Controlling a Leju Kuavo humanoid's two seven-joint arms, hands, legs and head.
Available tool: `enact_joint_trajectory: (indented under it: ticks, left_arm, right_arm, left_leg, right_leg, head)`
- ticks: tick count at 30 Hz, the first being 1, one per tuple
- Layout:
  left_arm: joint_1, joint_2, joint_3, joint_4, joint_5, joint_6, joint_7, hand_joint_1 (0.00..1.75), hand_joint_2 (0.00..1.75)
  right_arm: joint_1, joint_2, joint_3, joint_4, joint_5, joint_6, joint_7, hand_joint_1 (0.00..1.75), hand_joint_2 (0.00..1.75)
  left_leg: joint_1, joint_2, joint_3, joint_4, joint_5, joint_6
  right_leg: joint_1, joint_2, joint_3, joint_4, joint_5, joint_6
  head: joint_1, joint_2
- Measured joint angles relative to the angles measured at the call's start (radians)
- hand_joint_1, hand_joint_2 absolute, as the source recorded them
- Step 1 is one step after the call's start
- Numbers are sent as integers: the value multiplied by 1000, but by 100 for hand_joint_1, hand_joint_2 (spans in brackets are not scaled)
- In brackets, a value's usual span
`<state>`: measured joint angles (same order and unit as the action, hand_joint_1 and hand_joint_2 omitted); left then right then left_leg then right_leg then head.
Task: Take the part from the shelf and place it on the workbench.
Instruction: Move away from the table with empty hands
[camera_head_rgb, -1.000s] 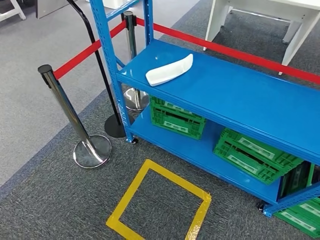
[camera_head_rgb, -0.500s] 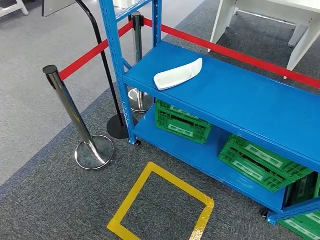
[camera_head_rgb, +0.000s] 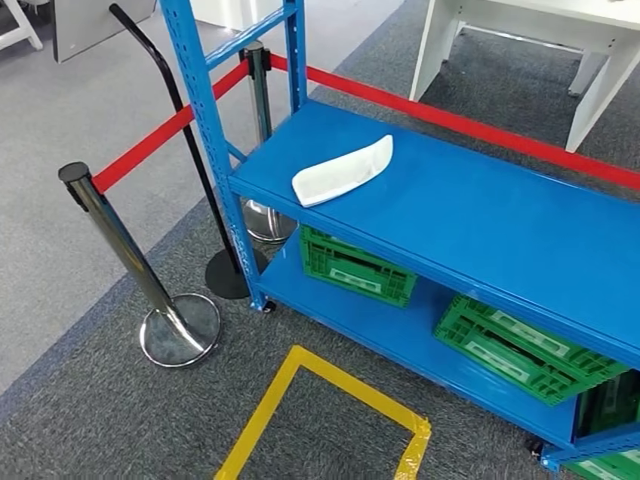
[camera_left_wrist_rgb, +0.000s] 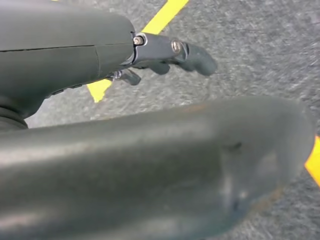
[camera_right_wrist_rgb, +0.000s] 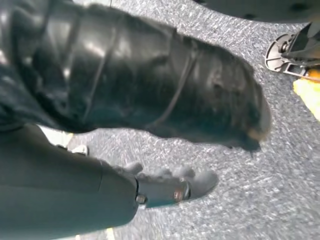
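White and shallow, the part (camera_head_rgb: 343, 171) is lying on the blue shelf (camera_head_rgb: 483, 215) in the upper middle of the head view, well apart from both hands. The left hand (camera_left_wrist_rgb: 166, 52) is hanging over grey carpet (camera_head_rgb: 98, 410) and yellow floor tape (camera_head_rgb: 332, 375), fingers extended and holding nothing; the right hand (camera_right_wrist_rgb: 166, 185) is hanging likewise, empty, fingers extended.

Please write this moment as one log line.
stage: approach | part: on shelf | left hand: open | right hand: open
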<state>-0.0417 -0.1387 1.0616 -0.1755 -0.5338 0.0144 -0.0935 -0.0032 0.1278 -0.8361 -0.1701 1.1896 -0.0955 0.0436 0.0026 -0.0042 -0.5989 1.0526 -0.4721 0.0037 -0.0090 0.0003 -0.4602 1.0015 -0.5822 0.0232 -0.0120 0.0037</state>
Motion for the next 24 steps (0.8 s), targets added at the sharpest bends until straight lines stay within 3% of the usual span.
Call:
enact_joint_trajectory:
  ticks: [2, 4, 7, 9, 11, 13, 15, 18, 24]
  left_arm:
    - [1, -1, 0, 0, 0, 0, 1, 0, 0]
    - [3, -1, 0, 0, 1, 0, 3, 0, 0]
    - [0, -1, 0, 0, 1, 0, 4, 0, 0]
    - [0, -2, 1, 0, 1, 0, 7, 0, 0]
    - [1, -3, 1, 0, 2, 1, 9, 0, 0]
    - [1, -4, 4, 0, 3, -1, 10, 0, 0]
    - [-1, -4, 8, 0, 4, -3, 10, 0, 0]
    - [-3, -4, 15, 0, 6, -3, 10, 0, 0]
    - [-4, -4, 18, 0, 7, 0, 10, 0, 0]
  right_arm:
    - [-2, 0, 2, 0, 1, 0, 0, 0, 0]
    - [-2, 0, 4, 0, 2, -1, -1, 0, 0]
    - [-2, 0, 6, 0, 5, -2, -1, 0, 0]
    - [0, 0, 6, 0, 6, -3, -1, 0, 0]
    - [2, 0, 7, 0, 6, -4, -1, 0, 0]
    - [2, 0, 7, 0, 6, -7, -1, 0, 0]
    - [2, -1, 7, 0, 3, -12, -3, 0, 0]
    - [2, -2, 7, 0, -3, -13, -7, 0, 0]
    - [2, -2, 6, 0, -5, -19, -12, 0, 0]
  left_leg:
    - [2, -1, 9, -12, -5, 11]
    - [5, -1, 18, -20, -9, 23]
    - [2, 0, 28, -22, -21, 37]
    - [-1, -1, 40, -22, -32, 40]
    - [-3, -3, 55, -22, -42, 39]
    - [-6, -3, 71, -22, -54, 36]
    - [-9, -4, 77, -19, -64, 30]
    - [-9, -3, 76, -18, -68, 31]
    - [-8, -3, 83, -31, -67, 29]
  right_leg:
    - [-1, -1, 7, -6, -4, 9]
    - [-2, -2, -13, 40, -30, 16]
    - [-2, -2, -135, 237, -98, 19]
    - [-1, -2, -195, 298, -83, 17]
    - [-1, -2, -193, 245, -15, 12]
    - [2, -2, -158, 136, 59, 2]
    - [6, -1, -123, 56, 91, -4]
    - [8, 2, -111, 36, 88, 3]
    - [9, 2, -110, 36, 82, -6]
  head:
    - [3, 0]
    - [7, 0]
    - [16, 0]
    - [18, 0]
    - [19, 0]
    - [19, 0]
    - [18, 0]
    - [15, 0]
    - [14, 0]
